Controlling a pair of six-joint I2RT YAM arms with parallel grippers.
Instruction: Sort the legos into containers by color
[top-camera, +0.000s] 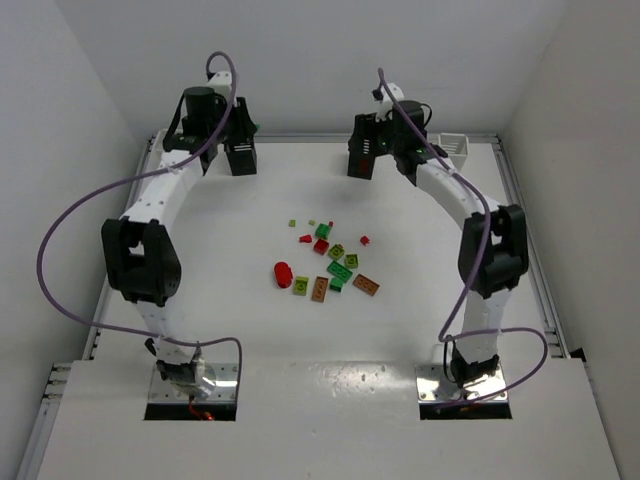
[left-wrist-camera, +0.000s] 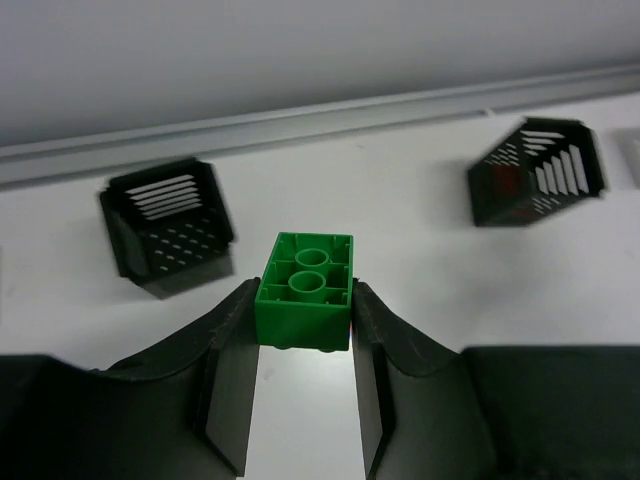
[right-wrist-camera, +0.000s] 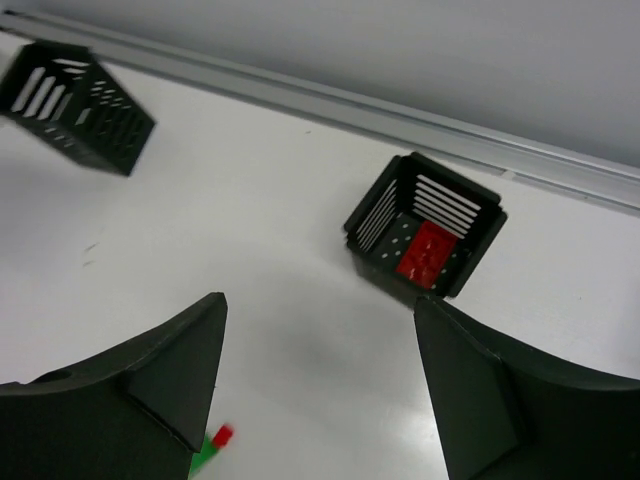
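My left gripper (left-wrist-camera: 305, 300) is shut on a green lego (left-wrist-camera: 305, 285), held underside up above the table. One black container (left-wrist-camera: 170, 225) lies ahead to its left, another (left-wrist-camera: 535, 170) to its right. My right gripper (right-wrist-camera: 320, 305) is open and holds nothing. Just beyond it stands a black container (right-wrist-camera: 385, 215) with a red lego (right-wrist-camera: 428, 250) inside. From above, the left gripper (top-camera: 212, 125) and right gripper (top-camera: 385, 135) are at the back of the table. The loose legos (top-camera: 325, 260) lie scattered mid-table in red, green, yellow-green and orange-brown.
A white container (top-camera: 455, 145) stands at the back right corner. A raised rail (right-wrist-camera: 300, 95) runs along the table's far edge under the wall. A small red and green lego (right-wrist-camera: 215, 440) shows below my right fingers. Both arm bases sit at the near edge.
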